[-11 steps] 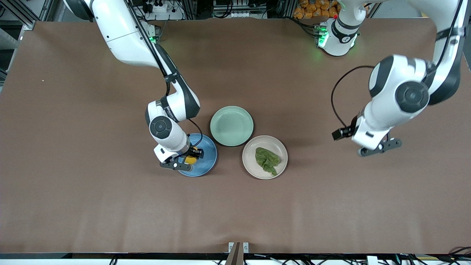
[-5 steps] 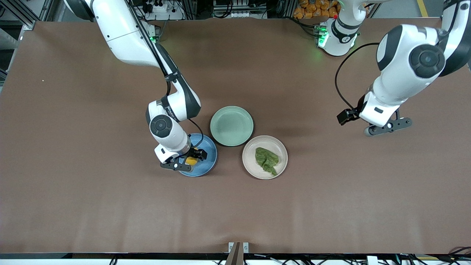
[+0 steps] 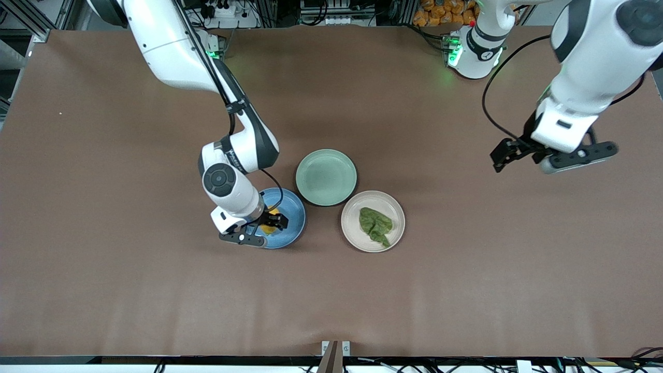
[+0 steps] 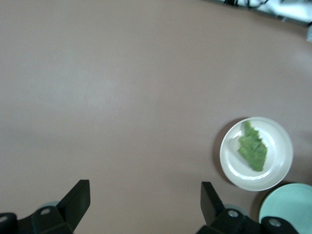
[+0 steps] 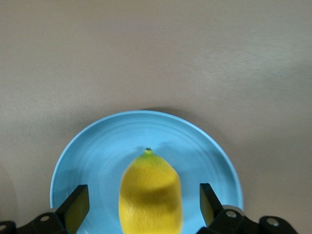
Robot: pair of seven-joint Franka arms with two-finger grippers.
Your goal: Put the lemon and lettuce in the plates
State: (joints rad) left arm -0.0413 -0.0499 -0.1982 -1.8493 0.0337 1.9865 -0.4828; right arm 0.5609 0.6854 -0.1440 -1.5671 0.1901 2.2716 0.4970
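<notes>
Now the right gripper hangs low over the blue plate, its fingers spread wide with the lemon between them and clear gaps on both sides, so the fruit is released and rests on the blue plate, nub end pointing away from the wrist. Beside it toward the left arm's end sits the beige plate with the lettuce lying in it. A mint-green plate stands bare, farther from the front camera than both and just beside them. High over bare table toward the left arm's end, the left gripper is unclenched and holds nothing, well apart from the plates.
</notes>
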